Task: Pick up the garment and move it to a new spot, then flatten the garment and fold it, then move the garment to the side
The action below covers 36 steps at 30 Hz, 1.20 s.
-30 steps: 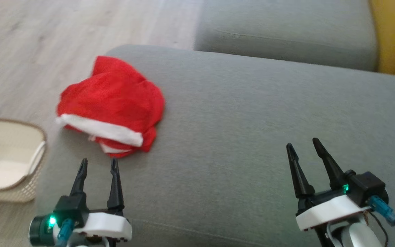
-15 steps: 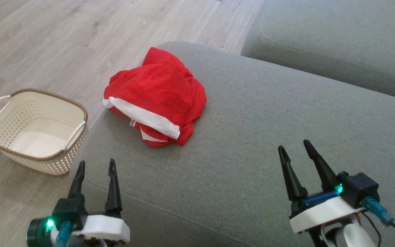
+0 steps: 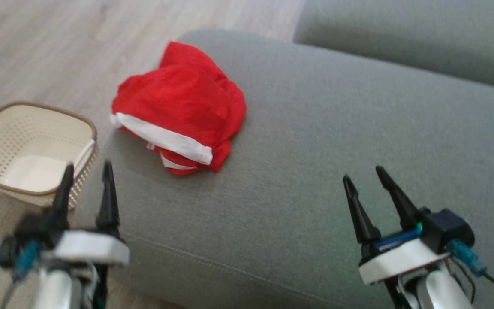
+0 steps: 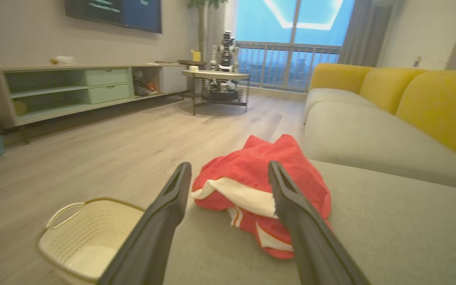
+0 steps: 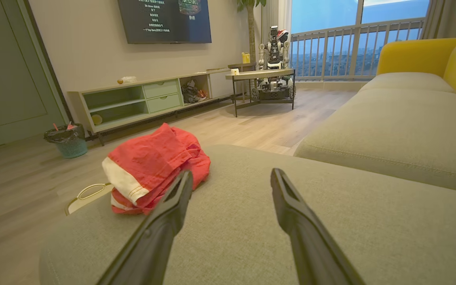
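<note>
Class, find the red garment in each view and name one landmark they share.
Head view: red garment upper left of centre, on the grey cushion's left end.
Left wrist view: garment at centre, beyond the left gripper.
Right wrist view: garment left of centre.
Shared landmark: cream basket on the floor beside the cushion.

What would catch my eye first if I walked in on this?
A crumpled red garment with white trim lies near the left corner of the grey sofa cushion. A cream basket stands on the floor beside that corner. The left pincer and right pincer, both open, hover in the foreground.
</note>
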Available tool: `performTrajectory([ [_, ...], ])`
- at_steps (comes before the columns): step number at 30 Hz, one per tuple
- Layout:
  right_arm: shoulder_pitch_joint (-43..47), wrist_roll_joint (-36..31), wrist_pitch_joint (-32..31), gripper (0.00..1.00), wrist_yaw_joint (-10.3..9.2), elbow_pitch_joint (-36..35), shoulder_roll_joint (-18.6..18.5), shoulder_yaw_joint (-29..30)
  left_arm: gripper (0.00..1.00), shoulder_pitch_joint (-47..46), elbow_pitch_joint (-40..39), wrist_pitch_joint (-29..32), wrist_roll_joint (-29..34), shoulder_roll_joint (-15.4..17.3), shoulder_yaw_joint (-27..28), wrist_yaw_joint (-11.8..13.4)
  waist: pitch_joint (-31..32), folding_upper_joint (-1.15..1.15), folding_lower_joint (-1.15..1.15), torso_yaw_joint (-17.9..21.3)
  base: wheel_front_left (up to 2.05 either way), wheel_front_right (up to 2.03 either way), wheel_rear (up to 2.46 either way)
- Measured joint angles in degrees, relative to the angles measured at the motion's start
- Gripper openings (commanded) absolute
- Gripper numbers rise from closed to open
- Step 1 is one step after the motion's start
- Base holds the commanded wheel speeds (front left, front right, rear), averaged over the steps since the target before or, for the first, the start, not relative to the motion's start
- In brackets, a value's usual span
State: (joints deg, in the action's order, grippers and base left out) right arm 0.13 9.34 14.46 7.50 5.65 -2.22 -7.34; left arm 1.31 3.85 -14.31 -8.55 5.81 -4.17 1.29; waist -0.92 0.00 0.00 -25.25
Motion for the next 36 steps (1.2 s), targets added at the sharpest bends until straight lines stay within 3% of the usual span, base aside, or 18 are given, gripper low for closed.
performTrajectory([
  [1, -0.42, -0.52, 0.0, 1.0, 0.0, -0.23, 0.0, 0.04, 1.0, -1.89, 1.25, 0.04, -1.14, 0.4, 0.58, -0.91, -0.75, 0.0, 0.0, 0.49, 0.0, 0.0, 0.0],
  [2, -2.63, -1.85, -0.01, 1.0, 0.0, -1.35, -0.02, 0.35, 1.0, -8.0, 5.19, 1.7, -2.46, 2.74, 0.89, -3.82, -3.24, 0.0, 0.0, 2.04, 0.0, 0.0, 0.0],
  [7, -6.3, -3.83, -0.77, 1.0, 0.0, -3.6, -0.24, -0.1, 1.0, -21.21, 14.22, 8.51, -6.76, 6.24, 0.74, -7.39, -7.89, 0.0, 0.02, 5.08, 0.0, 0.0, 0.0],
  [13, -8.83, -5.9, -1.35, 1.0, 0.0, -4.83, -0.42, -1.11, 1.0, -32.42, 24.97, 15.91, -12.14, 10.23, -1.38, -8.42, -12.71, 0.0, 0.02, 9.91, 0.0, 0.0, 0.0],
  [16, -9.39, -5.89, -1.35, 1.0, 0.0, -5.57, -0.62, -0.71, 1.0, -35.62, 28.73, 19.49, -15.16, 12.48, -5.39, -8.46, -14.75, 0.0, 0.02, 12.0, 0.0, 0.0, 0.0],
  [22, -10.71, -6.22, -1.25, 1.0, 0.0, -6.04, -0.75, -0.92, 1.0, -40.34, 34.78, 22.48, -19.76, 17.12, -9.99, -8.83, -18.27, 0.0, 0.01, 15.16, 0.0, 0.0, 0.0],
  [28, -11.33, -6.89, -0.77, 1.0, 0.0, -6.04, -0.78, -0.98, 1.0, -43.22, 41.07, 23.34, -21.46, 17.56, -12.57, -8.84, -20.07, 0.0, 0.01, 16.31, 0.0, 0.0, 0.0],
  [29, -11.35, -6.88, -0.77, 1.0, 0.0, -6.03, -0.78, -0.98, 0.81, -43.53, 41.87, 23.36, -21.87, 17.62, -13.17, -8.84, -20.2, 0.0, 0.01, 16.36, 0.0, 0.0, 0.0],
  [31, -11.4, -6.84, -0.77, 1.0, 0.0, -5.99, -0.78, -0.94, 0.0, -44.06, 42.96, 23.27, -23.29, 17.6, -13.77, -8.86, -20.32, 0.0, 0.0, 16.31, 0.0, 0.0, 0.0],
  [36, -11.95, -6.84, -0.79, 1.0, 0.0, -5.77, -0.78, -0.52, 0.0, -45.29, 44.14, 21.23, -24.88, 17.61, -16.14, -8.86, -20.16, 0.0, 0.0, 15.58, 0.0, 0.0, 0.0],
])
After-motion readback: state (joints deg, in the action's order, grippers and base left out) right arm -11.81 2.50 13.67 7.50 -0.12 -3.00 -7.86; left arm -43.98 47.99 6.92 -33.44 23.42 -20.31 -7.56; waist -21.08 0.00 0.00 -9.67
